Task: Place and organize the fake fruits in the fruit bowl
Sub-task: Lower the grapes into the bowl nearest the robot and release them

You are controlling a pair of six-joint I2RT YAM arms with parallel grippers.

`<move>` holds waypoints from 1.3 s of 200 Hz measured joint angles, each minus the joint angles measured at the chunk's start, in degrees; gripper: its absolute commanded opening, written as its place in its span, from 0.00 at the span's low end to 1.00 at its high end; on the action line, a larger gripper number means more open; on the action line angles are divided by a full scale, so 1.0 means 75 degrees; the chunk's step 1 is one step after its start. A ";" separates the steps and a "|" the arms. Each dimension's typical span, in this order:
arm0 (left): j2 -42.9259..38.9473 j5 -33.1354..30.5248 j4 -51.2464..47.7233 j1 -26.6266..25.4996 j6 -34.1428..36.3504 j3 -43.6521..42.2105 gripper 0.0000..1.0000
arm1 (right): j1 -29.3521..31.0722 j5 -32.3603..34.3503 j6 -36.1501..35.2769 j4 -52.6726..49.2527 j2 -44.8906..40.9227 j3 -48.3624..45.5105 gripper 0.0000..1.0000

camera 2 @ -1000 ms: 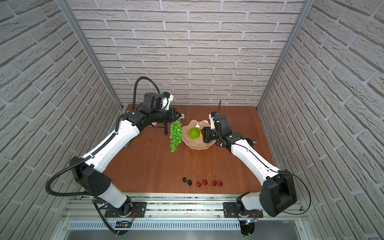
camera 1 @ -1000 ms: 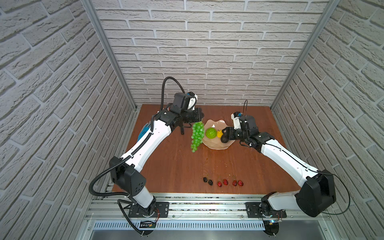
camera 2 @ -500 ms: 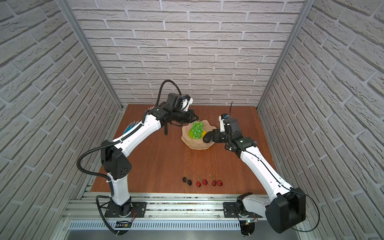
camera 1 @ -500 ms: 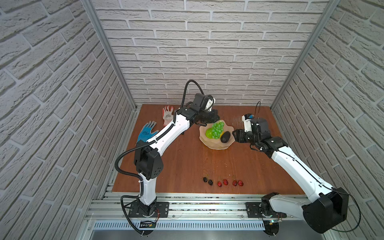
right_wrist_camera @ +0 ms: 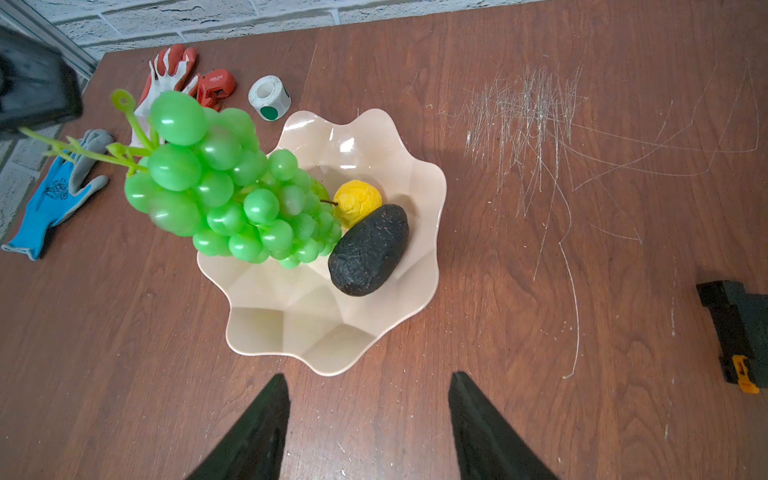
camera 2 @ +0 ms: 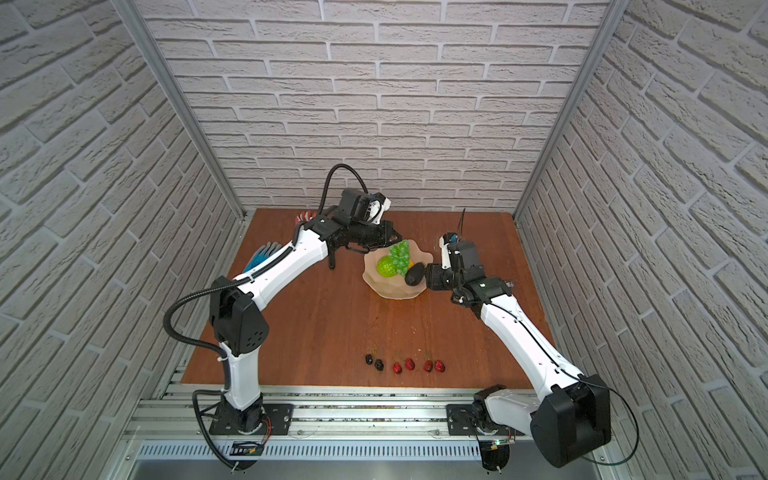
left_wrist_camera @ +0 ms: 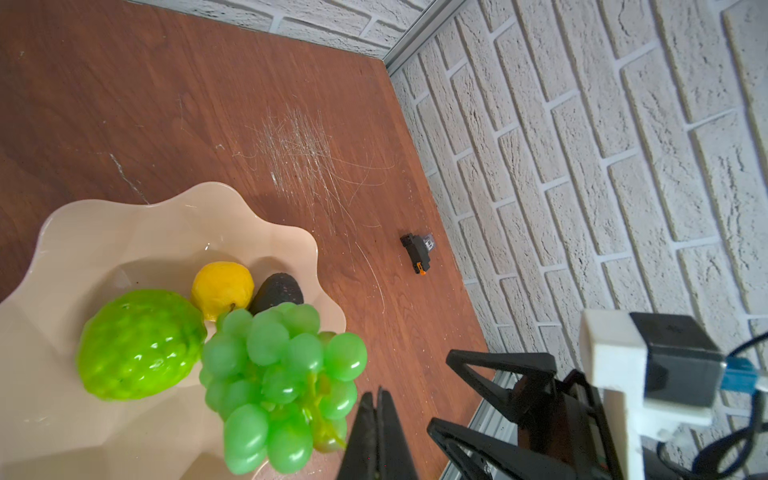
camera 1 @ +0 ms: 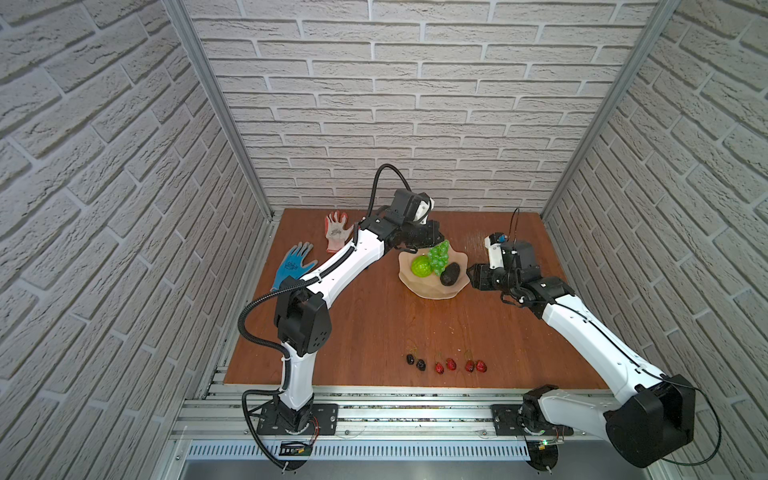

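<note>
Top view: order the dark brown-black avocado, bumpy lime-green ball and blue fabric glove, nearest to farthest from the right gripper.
1. Dark brown-black avocado: in the pale pink bowl, beside the right gripper.
2. Bumpy lime-green ball: bowl's left side.
3. Blue fabric glove: table's left edge.

Top views high, facing back wall (camera 1: 415, 104), wrist views close — all share fruit bowl (camera 1: 428, 289)

Left arm (camera 1: 353, 266) reaches far forward, elbow bent, wrist turned inward toward the middle. The left gripper (left_wrist_camera: 377, 401) has its jaws pressed tight together on the stem of the green grape bunch (left_wrist_camera: 278, 374). Over on the other side, the right arm (camera 1: 582, 328) stretches in low, and the right gripper (right_wrist_camera: 369, 376) hovers with fingers parted, holding nothing.
</note>
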 measured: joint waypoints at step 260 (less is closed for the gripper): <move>0.0099 0.0297 0.0758 0.0813 -0.0125 -0.1679 0.00 | -0.0023 -0.0376 0.0041 0.0265 0.0761 -0.0122 0.62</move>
